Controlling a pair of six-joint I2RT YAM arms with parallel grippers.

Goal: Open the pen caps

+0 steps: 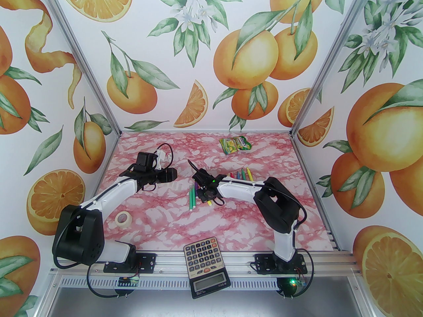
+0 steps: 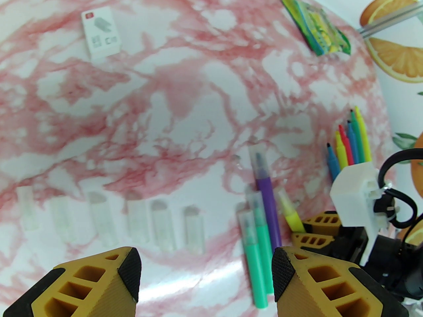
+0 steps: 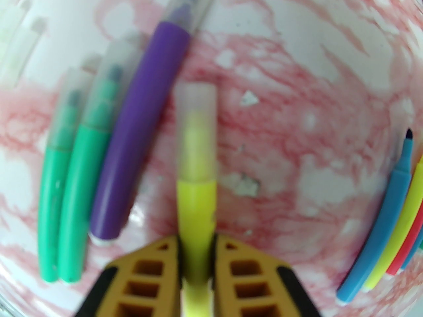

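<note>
Gripping the yellow pen (image 3: 195, 196) by its barrel, the right gripper (image 3: 196, 253) is clamped tight; the clear cap (image 3: 195, 111) is on. Left of the yellow pen lie a capped purple pen (image 3: 142, 137) and two green pens (image 3: 81, 193); right of it, uncapped pens (image 3: 380, 223). The left gripper (image 2: 206, 269) gapes wide, empty.

Wore white link shells (image 1: 115, 190) between bulky black joint housings (image 1: 79, 236), trailed looping black cables (image 2: 383, 172), ended in ochre lattice fingers (image 2: 89, 286) faced with black textured pads (image 2: 130, 269), sat on black screwed base plates (image 1: 145, 263).
</note>
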